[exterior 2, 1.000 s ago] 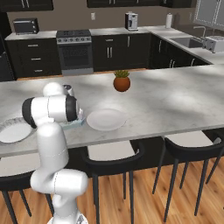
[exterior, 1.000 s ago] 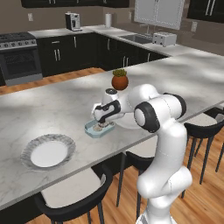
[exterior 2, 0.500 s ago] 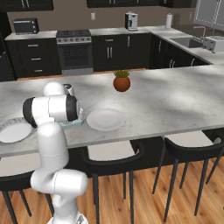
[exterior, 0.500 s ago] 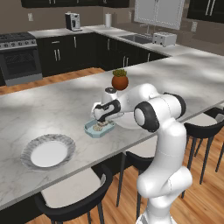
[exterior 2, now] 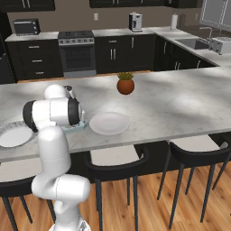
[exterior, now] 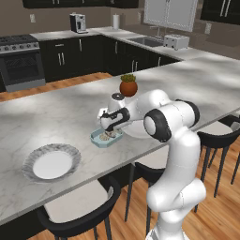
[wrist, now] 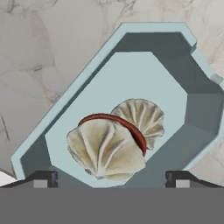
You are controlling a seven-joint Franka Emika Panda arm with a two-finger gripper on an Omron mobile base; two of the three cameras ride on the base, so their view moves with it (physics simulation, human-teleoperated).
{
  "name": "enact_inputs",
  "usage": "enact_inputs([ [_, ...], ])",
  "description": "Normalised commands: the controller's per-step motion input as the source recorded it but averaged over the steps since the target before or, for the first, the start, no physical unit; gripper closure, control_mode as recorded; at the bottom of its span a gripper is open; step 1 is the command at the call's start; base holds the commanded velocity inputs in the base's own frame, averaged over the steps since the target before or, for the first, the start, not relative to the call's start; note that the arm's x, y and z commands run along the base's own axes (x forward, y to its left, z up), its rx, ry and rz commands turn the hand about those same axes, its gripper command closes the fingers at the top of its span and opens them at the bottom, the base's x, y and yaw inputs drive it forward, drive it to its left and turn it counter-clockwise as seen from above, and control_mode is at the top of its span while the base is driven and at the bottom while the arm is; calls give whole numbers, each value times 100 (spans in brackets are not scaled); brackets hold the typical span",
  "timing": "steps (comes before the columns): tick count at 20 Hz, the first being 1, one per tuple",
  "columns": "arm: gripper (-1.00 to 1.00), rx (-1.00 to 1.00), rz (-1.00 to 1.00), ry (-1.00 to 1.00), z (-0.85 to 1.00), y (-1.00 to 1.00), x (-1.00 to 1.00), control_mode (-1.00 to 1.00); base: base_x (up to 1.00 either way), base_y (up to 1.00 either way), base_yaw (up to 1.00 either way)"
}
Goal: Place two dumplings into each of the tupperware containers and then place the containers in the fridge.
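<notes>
A light-blue tupperware container (exterior: 97,138) (wrist: 87,70) sits on the marble island counter, near its front edge. One dumpling lies inside it (wrist: 142,116), with a thin red band around its middle. My gripper (exterior: 111,131) (wrist: 110,179) hangs just above the tub, open, its fingertips (wrist: 41,179) wide apart and nothing between them. In the right base view the container's edge (exterior 2: 76,128) peeks out behind my arm. I cannot tell the fridge apart among the dark fronts at the back.
A round white plate (exterior: 50,164) (exterior 2: 13,134) lies left of the tub, and another (exterior 2: 109,122) lies right of it. A potted plant (exterior: 128,86) (exterior 2: 125,85) stands farther back on the island. Bar stools (exterior: 75,211) line the near edge.
The jaws have spread wider above the container. The arm and the container have stayed in place.
</notes>
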Motion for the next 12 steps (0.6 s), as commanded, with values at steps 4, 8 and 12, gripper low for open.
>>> enact_inputs([
  [4,-100,-2,35,-10,8,13,-92,-100,0,0,0],
  [8,-100,-3,53,-6,0,12,-100,-100,0,0,0],
  [12,-100,-7,63,-9,13,3,-70,-100,0,0,0],
])
